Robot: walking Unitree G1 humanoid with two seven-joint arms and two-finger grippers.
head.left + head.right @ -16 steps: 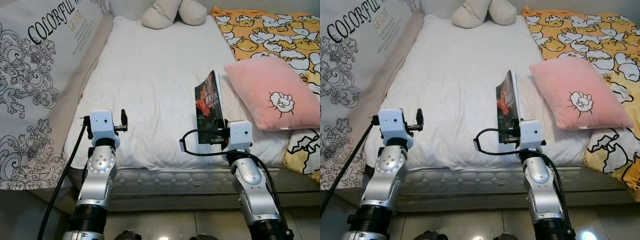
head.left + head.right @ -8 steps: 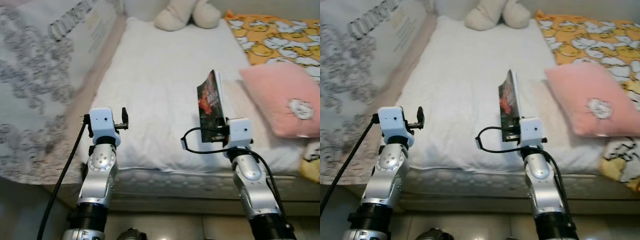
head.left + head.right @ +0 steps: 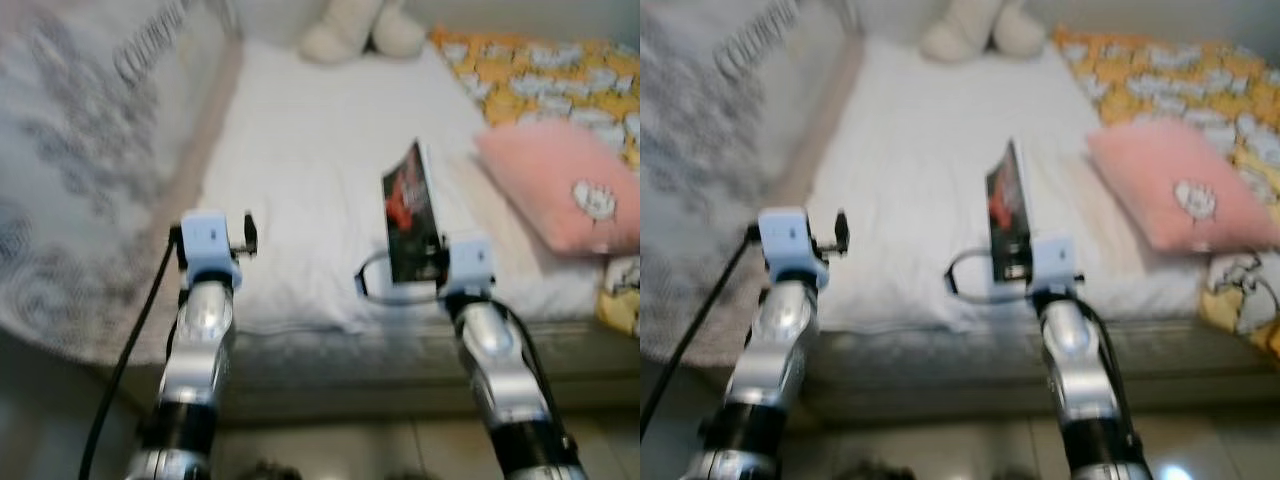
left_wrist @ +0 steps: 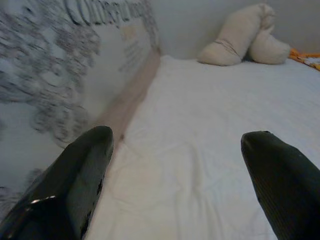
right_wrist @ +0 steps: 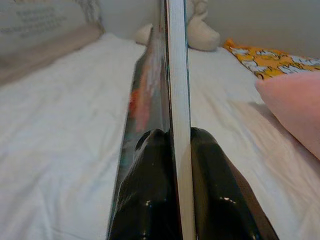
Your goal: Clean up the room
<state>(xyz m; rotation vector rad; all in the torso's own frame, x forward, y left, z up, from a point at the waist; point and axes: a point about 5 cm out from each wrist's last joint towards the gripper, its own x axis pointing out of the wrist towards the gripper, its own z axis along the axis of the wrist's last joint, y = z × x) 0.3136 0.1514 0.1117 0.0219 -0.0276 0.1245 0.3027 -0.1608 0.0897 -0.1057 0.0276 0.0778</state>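
Right wrist view: right gripper (image 5: 176, 150), fingers clamped on a thin book (image 5: 176, 85) held upright on edge over the white mattress (image 3: 310, 170). Left gripper (image 4: 175, 165), fingers spread wide apart and empty, above the mattress's near left part. Pink pillow (image 3: 560, 185) beside the book on the right, against a yellow duck-print quilt (image 3: 540, 70). Cream plush toy (image 3: 360, 30) at the far end. Head views blurred.

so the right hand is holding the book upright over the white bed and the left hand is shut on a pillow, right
Not quite. The left hand is open and empty: the left wrist view shows its two fingers wide apart with bare white bed between them. The rest holds: the right hand is clamped on the book, edge-up over the bed.
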